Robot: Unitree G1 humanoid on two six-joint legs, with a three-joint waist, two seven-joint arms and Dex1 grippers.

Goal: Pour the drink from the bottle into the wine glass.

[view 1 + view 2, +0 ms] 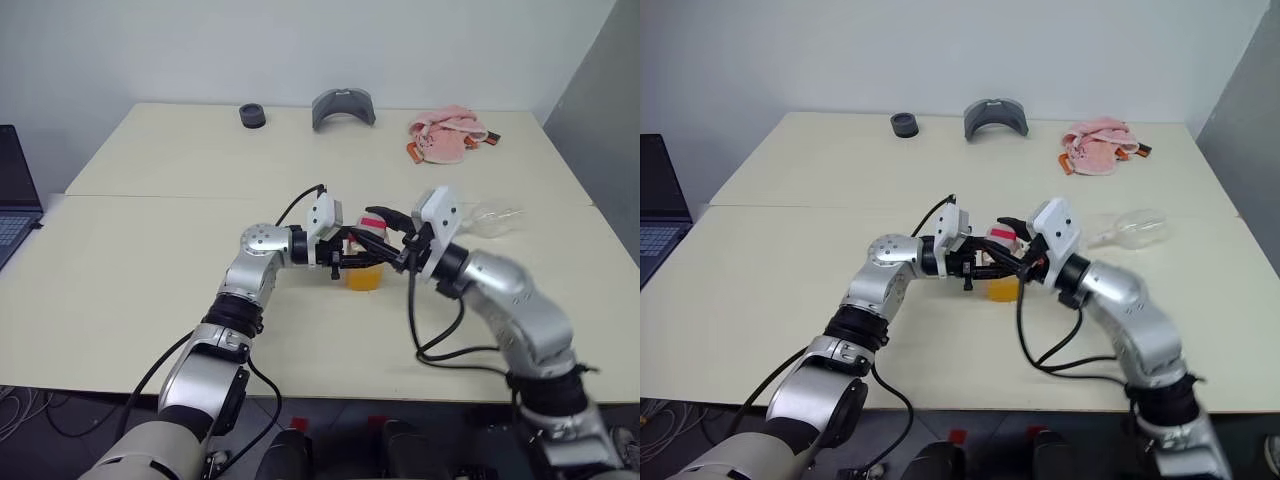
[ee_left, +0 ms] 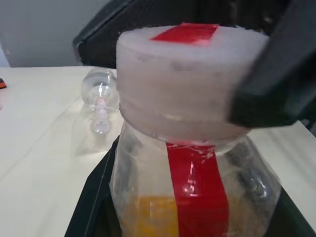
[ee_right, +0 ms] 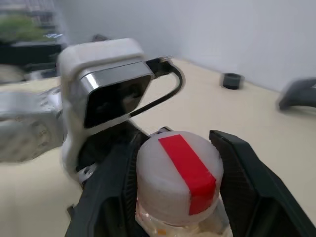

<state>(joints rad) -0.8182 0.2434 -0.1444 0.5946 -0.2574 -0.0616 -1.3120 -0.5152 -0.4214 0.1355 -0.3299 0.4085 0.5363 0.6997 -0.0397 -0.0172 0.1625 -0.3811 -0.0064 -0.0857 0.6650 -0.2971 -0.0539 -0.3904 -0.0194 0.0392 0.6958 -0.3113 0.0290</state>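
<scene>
Orange-yellow drink fills the bottom of a small clear bottle at the centre of the head views, held above a pale cream surface. The left claw reaches in from the left and is pressed together on the bottle's body, pinching it just below the neck. The right claw comes from the right, its two black fingers straddling the white cap, which carries a red tape strip; the fingers sit close on either side, but a firm pinch cannot be confirmed. The wine glass lies on its side, right of centre, just behind the right arm.

Judged from this, the cap is not yet off. If the right claw twists before it bites, it may slip on the smooth cap. A hard twist could turn the bottle inside the left claw or squeeze drink out. The glass, lying down, cannot take a pour and could roll if the arm brushes it.
</scene>
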